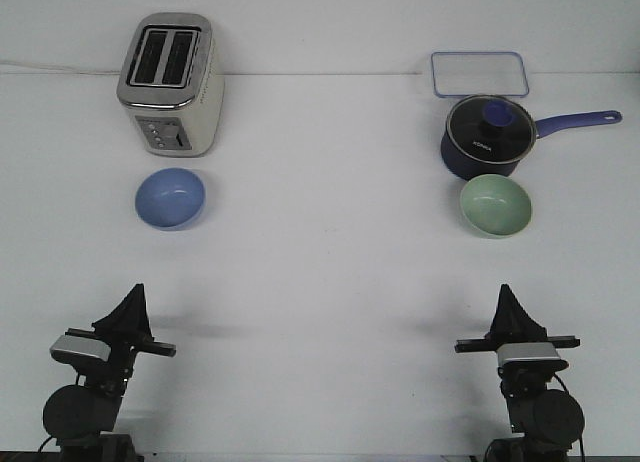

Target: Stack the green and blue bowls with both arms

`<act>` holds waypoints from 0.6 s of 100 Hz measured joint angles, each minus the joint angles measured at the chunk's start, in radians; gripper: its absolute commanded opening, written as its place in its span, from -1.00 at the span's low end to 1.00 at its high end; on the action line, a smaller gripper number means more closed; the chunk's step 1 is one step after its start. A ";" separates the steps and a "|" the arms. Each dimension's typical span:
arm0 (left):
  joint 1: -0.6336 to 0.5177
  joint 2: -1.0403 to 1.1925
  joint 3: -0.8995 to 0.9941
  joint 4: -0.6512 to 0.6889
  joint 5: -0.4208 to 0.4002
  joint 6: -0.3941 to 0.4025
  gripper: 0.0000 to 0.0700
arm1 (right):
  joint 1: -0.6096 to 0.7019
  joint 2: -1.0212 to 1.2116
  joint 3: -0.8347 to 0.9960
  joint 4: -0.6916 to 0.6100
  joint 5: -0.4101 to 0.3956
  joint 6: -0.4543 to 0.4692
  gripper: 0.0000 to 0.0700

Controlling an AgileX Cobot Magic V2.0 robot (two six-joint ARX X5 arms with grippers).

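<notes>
Bowls of equal size are seen on the white table (320, 282), well apart. The blue bowl (170, 198), periwinkle and smooth, is set upright just in front of a silver toaster (170, 82) on the left; nothing is seen inside it. The green bowl (496, 205), pale mint, is placed upright just in front of a dark blue saucepan (485, 137) with a glass lid; behind that, a clear lidded container (479, 74) is seen. The left gripper (128, 307) and right gripper (508, 307) are held near the front edge, far from both bowls; their jaws are shut.
</notes>
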 measured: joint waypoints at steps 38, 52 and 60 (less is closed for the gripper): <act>0.000 0.000 0.000 0.000 0.000 0.000 -0.97 | 0.000 0.000 0.000 0.008 0.003 0.000 -1.00; 0.000 0.000 0.000 0.000 0.000 0.000 -0.97 | 0.000 0.000 0.000 0.021 0.024 0.006 -1.00; 0.000 0.000 0.000 0.000 0.000 0.000 -0.97 | 0.000 0.000 0.002 0.020 0.030 0.009 -1.00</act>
